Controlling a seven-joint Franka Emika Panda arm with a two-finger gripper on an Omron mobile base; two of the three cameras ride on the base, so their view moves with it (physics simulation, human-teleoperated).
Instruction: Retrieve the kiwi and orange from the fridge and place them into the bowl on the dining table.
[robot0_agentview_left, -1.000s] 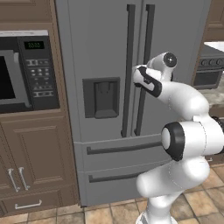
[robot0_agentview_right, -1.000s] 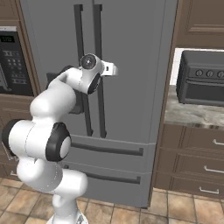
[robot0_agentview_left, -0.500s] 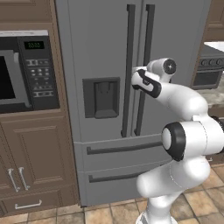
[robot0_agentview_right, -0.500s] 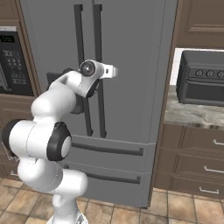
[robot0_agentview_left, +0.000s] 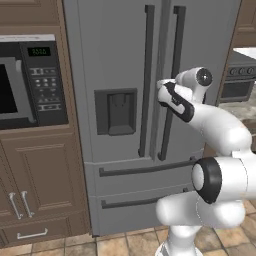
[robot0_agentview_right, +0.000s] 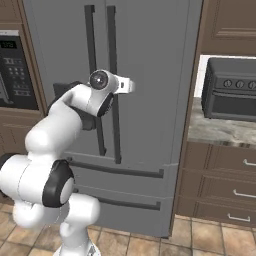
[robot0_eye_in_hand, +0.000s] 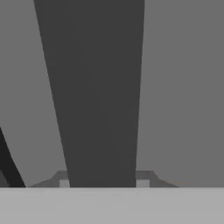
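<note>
At the front of the fridge (robot0_agentview_left: 150, 100) we find the end effector (robot0_eye_in_hand: 104, 183), pressed right up to the right-hand door handle (robot0_agentview_left: 170, 80), and the hand view tells the story: a broad dark vertical bar runs straight down between the two finger tips, with pale grey door panel on either side. The jaws are drawn in onto that bar, so the end effector has hold of the handle. From the left base view the white arm (robot0_agentview_left: 220, 130) reaches forward at about the handle's mid-height; from the right base view the wrist sits just in front of the two dark handles, near the seam between the doors. The right door has only just begun to open, so kiwi and orange are presumably inside and hidden for now. As for the fridge: tall, grey, French-door style, long dark vertical handles, a dark dispenser recess (robot0_agentview_left: 116, 112) in the left door, two drawers below. It stands between a black microwave (robot0_agentview_left: 30, 82) set in brown cabinets and, on the other side, a dark toaster oven (robot0_agentview_right: 230, 90) on a stone tabletop. My read on handling: the handle is rigid and narrow, a sound place to grip, but the door is likely heavy and swings on a hinge at its outer edge, so the pull should follow an arc or the grip may slide off.
</note>
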